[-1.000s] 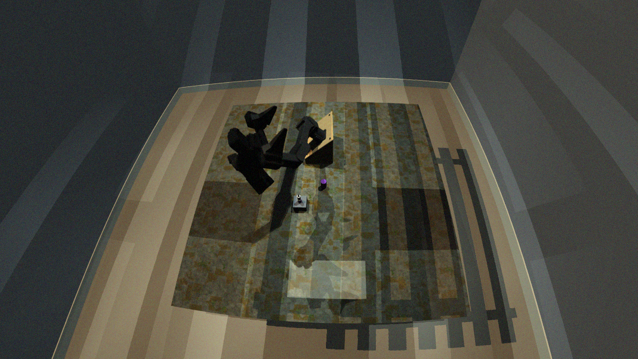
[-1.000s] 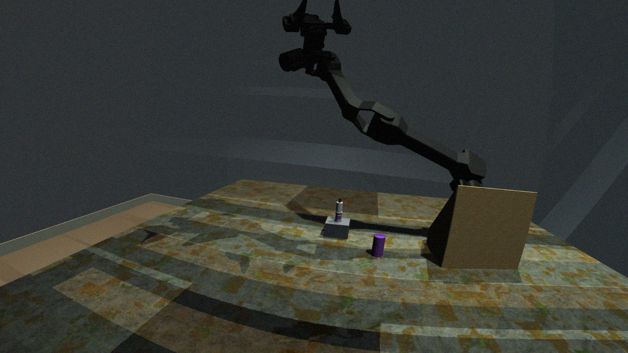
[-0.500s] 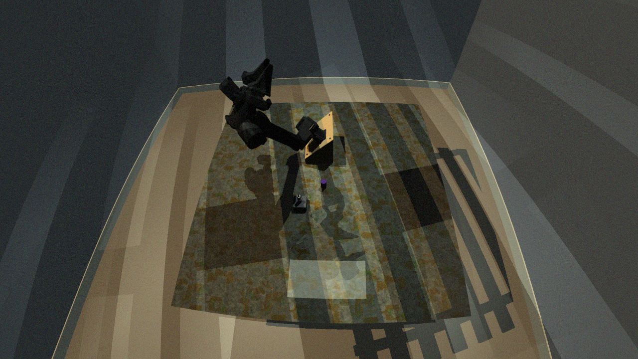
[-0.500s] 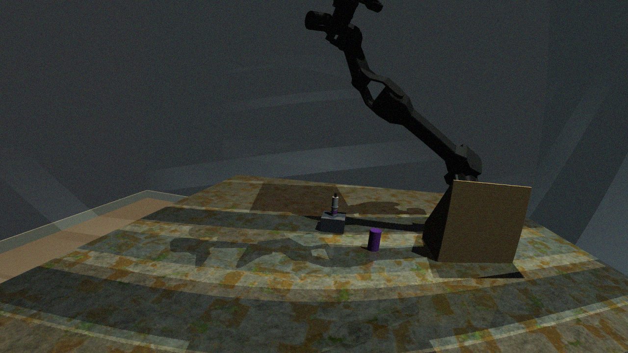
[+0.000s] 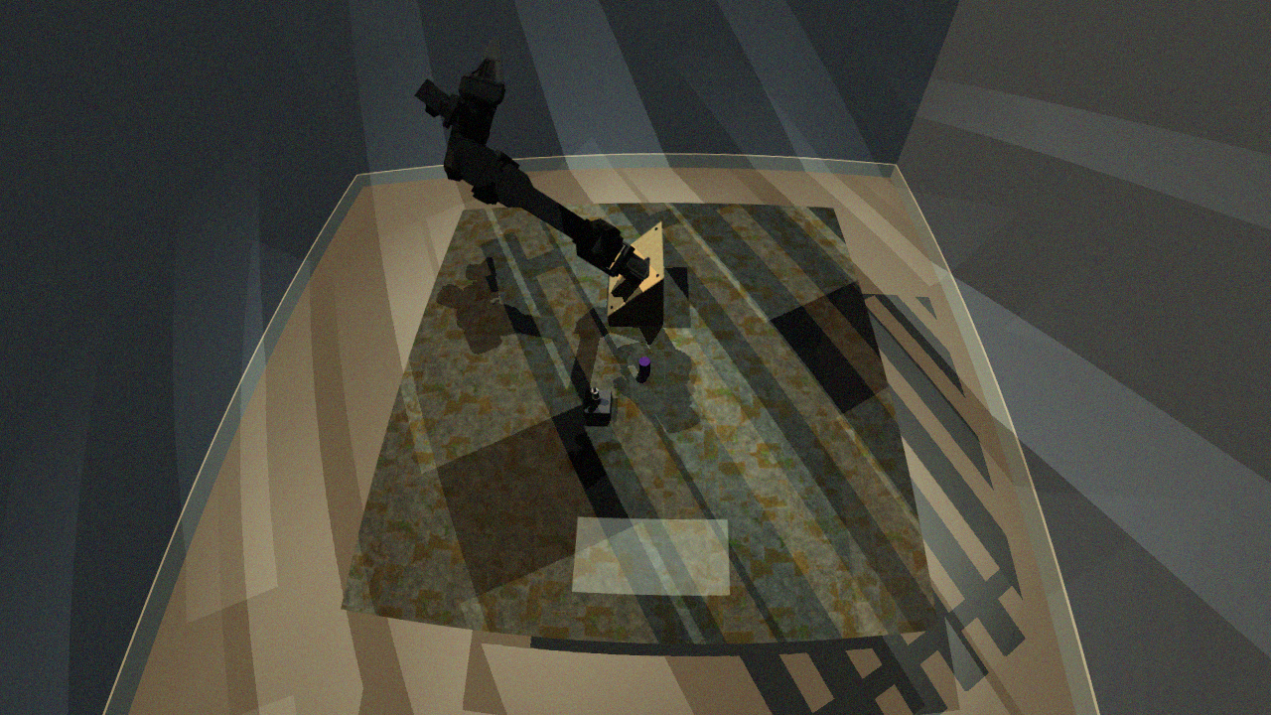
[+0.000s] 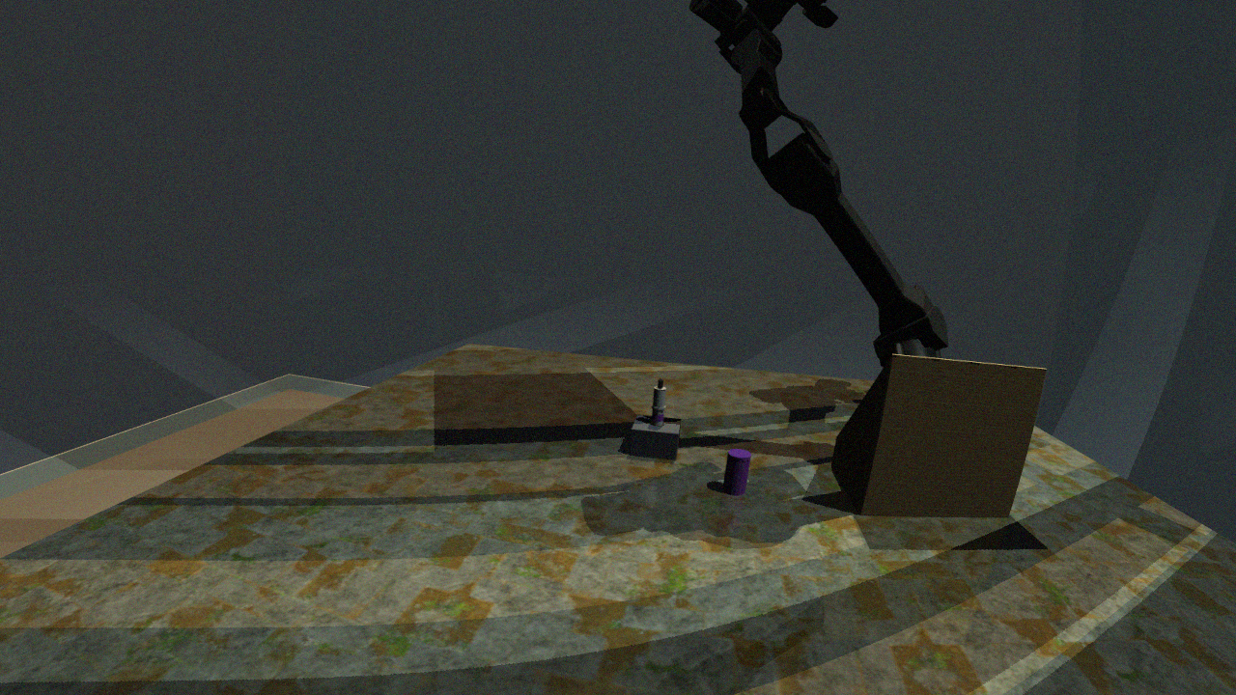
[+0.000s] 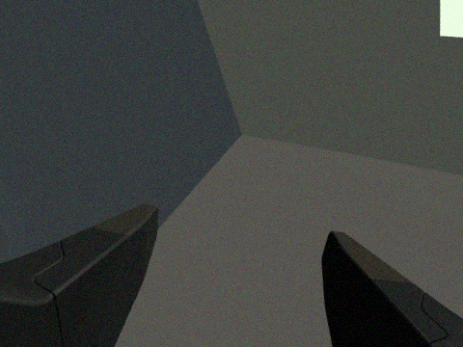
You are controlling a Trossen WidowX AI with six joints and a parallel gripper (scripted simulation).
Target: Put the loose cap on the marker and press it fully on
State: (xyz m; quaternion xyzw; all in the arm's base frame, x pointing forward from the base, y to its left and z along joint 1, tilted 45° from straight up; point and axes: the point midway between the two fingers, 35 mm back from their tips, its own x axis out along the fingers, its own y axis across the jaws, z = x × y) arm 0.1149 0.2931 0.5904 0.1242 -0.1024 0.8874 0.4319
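Note:
The marker (image 5: 594, 391) (image 6: 659, 399) stands upright in the grey holder block (image 5: 599, 414) (image 6: 654, 440), its dark tip pointing up and bare. The purple cap (image 5: 643, 364) (image 6: 737, 472) stands upright by itself on the table, between the holder block and the arm's base. My gripper (image 5: 490, 65) (image 7: 242, 233) is raised high above and behind both, pointing upward. The wrist view shows its two fingers partly apart with nothing between them, only walls and ceiling beyond. In the exterior view the fingers are cut off by the top edge.
A wooden panel (image 5: 653, 248) (image 6: 950, 440) with a dark wedge-shaped side stands by the arm's base, close to the cap. The mottled table top (image 5: 799, 569) (image 6: 519, 604) is crossed by striped shadows. The arm's links slant up from the base.

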